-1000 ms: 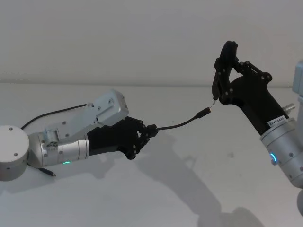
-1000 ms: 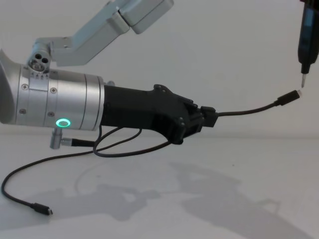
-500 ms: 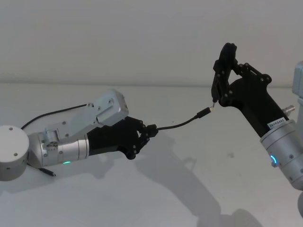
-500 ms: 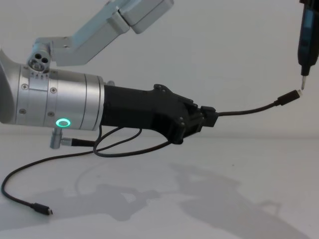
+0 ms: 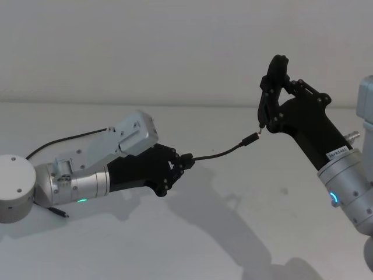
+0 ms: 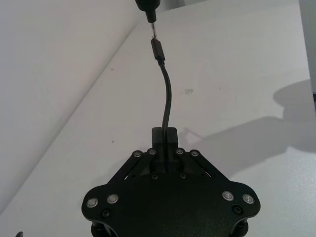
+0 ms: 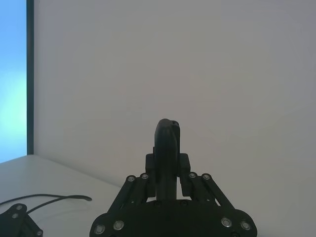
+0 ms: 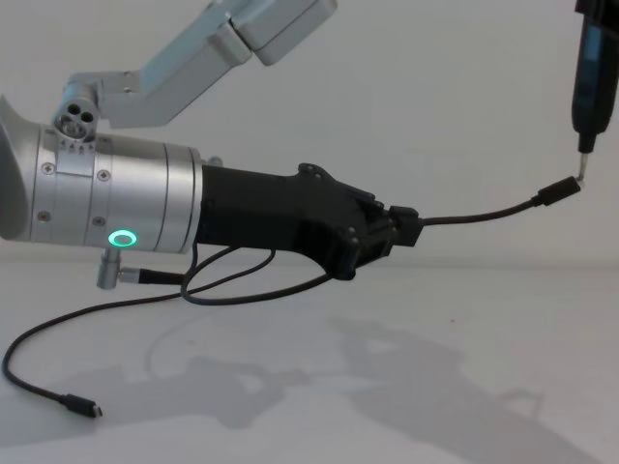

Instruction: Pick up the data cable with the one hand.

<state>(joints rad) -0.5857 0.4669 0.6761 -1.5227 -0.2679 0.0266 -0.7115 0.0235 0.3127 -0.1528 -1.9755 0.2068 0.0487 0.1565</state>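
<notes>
Angular black left pincer [image 5: 187,161] clamped on thin data cable [image 5: 224,153].

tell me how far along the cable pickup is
Done: the left claw is shut on the data cable and holds that stretch above the table. In hand: the plug end points up at the metal tip of the tool in the right claw. Left: the cable's other end lies on the table.
</notes>
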